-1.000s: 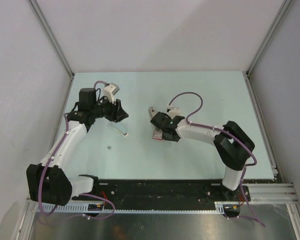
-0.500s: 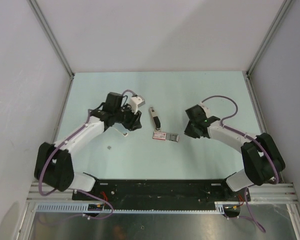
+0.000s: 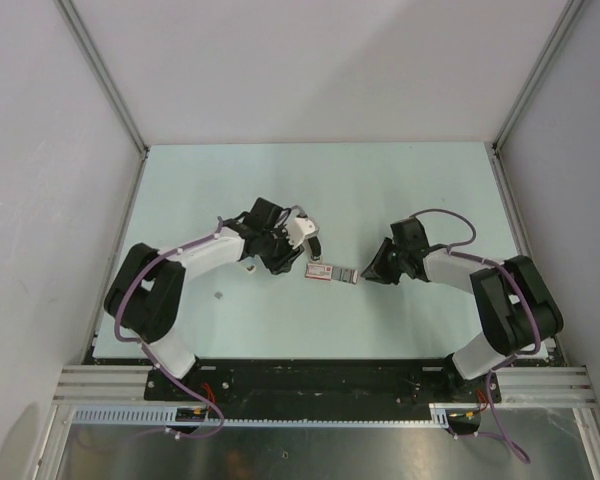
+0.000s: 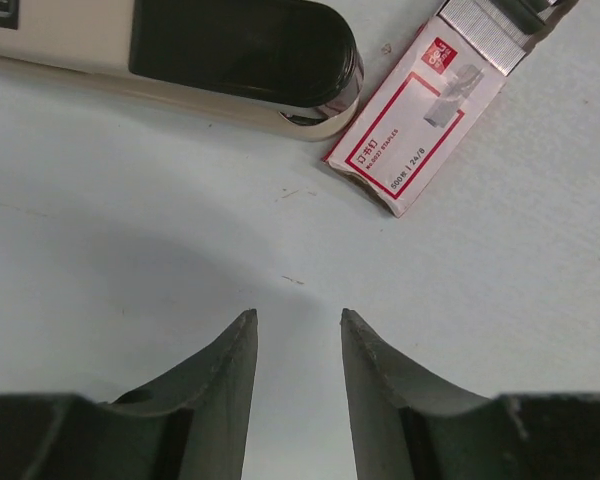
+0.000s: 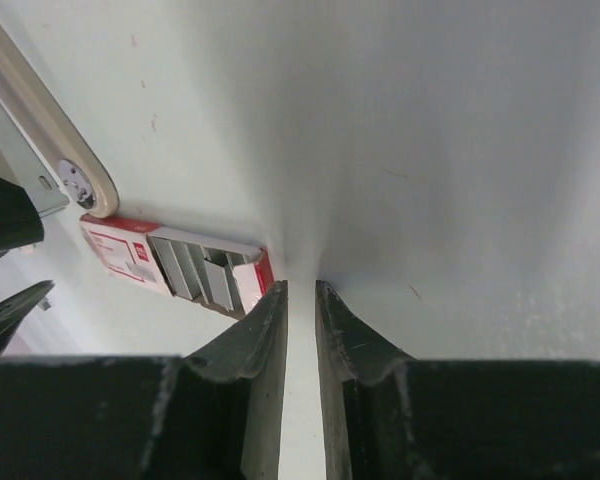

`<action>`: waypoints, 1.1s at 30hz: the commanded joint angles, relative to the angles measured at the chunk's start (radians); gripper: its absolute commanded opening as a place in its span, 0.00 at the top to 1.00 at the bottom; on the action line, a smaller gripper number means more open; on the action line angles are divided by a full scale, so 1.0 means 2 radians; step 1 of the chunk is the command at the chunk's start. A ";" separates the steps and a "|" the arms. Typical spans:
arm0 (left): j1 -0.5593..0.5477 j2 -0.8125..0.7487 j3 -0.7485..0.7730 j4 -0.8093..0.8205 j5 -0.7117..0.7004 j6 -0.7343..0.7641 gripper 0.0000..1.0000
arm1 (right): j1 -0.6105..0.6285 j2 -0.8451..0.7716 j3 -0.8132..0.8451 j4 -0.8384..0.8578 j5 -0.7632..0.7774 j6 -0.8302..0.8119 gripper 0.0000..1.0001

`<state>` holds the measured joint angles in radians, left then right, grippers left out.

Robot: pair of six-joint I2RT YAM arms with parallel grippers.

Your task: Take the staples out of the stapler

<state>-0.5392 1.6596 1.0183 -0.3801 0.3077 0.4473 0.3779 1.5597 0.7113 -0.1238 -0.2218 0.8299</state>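
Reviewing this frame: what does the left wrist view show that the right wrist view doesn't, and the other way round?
Left wrist only: a clear view of the black top of the stapler and of the left gripper, open and empty. Right wrist only: a metal rivet at the stapler's beige end, and the right gripper, jaws nearly together, nothing between. Both: the stapler and the red-and-white staple box, silver staples showing at its end, lying on the table.

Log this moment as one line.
left fingers: apart, empty, facing stapler | right fingers: narrow gap, empty, beside staple box | stapler: lying on table, untouched
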 commanded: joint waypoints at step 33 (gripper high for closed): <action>-0.046 0.059 0.036 0.041 -0.023 0.029 0.56 | -0.006 0.048 -0.034 0.150 -0.074 0.044 0.86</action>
<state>-0.6186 1.7660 1.0458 -0.3202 0.2558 0.4808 0.3527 1.6314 0.6510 0.1368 -0.3607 0.9051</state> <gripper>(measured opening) 0.440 0.147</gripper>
